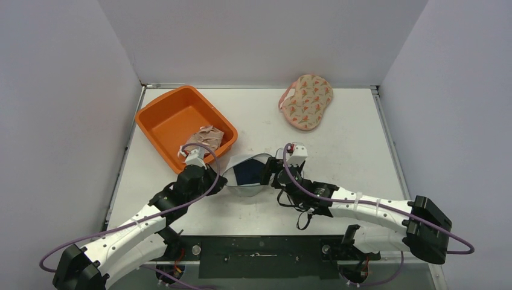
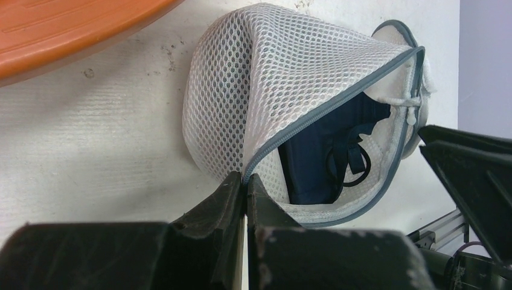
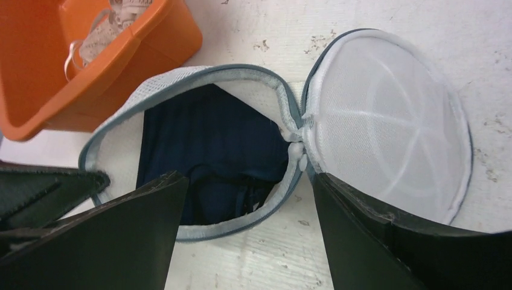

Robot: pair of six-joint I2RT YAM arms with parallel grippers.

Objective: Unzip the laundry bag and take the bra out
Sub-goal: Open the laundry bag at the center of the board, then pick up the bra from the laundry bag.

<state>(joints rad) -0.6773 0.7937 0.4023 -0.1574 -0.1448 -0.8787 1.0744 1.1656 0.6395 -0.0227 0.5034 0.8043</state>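
Mid-table, the laundry bag (image 1: 243, 190) lies unzipped and splayed open like a clamshell between the two arms. The left gripper (image 2: 246, 180) has its jaws pressed together on the bag's grey zip edge and pins the near rim. The right gripper (image 3: 247, 181) hangs over the opening with its jaws wide apart, holding nothing.

The navy bra (image 3: 208, 136) sits inside the deeper half of the bag, a black strap loop showing at its lower edge. From the right wrist view it lies straight ahead between the open fingers, while the empty mesh flap (image 3: 386, 121) is folded out to the side under the right-hand finger. The cloth appears bunched rather than laid flat, so its long axis cannot be told with confidence.

With the left arm busy anchoring the bag, the right arm looks the one placed to reach in, and the move seems to turn on a short drop into the opening.

An orange tub (image 1: 158, 121) stands just beyond the bag on the left side of the table (image 1: 350, 157).
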